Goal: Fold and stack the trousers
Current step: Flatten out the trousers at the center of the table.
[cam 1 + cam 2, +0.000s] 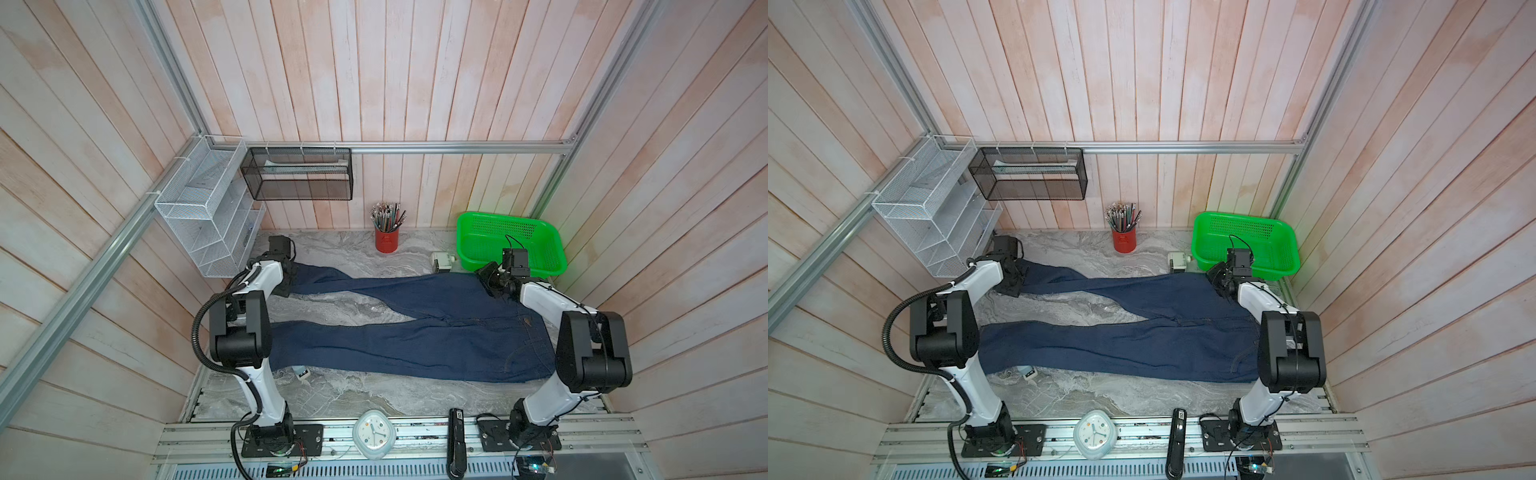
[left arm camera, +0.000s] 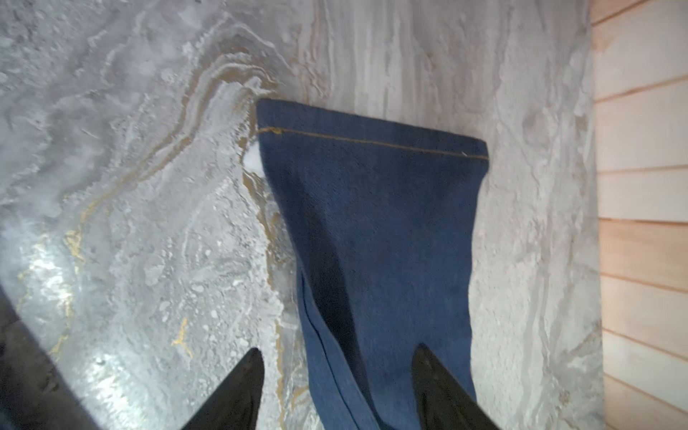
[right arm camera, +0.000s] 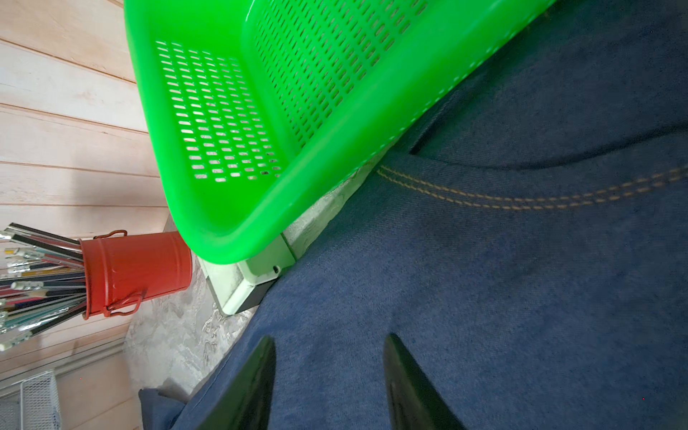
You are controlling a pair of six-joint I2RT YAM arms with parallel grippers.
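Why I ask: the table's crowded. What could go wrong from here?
The jeans' waist lies beside the basket and a white box; the right hand hovering there may shove them. A white gadget pokes from under the near leg and could drag along. The open left hand straddles the far leg's edge: possibly weak grip.

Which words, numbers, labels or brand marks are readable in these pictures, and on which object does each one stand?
No text can be read with certainty.
White round-cornered clock: dial numerals too small.
Black elongated device: white label too blurred.
Red metal pencil pot: small dark mark, unreadable.
Tan patch on the dark blue denim jeans: too small.
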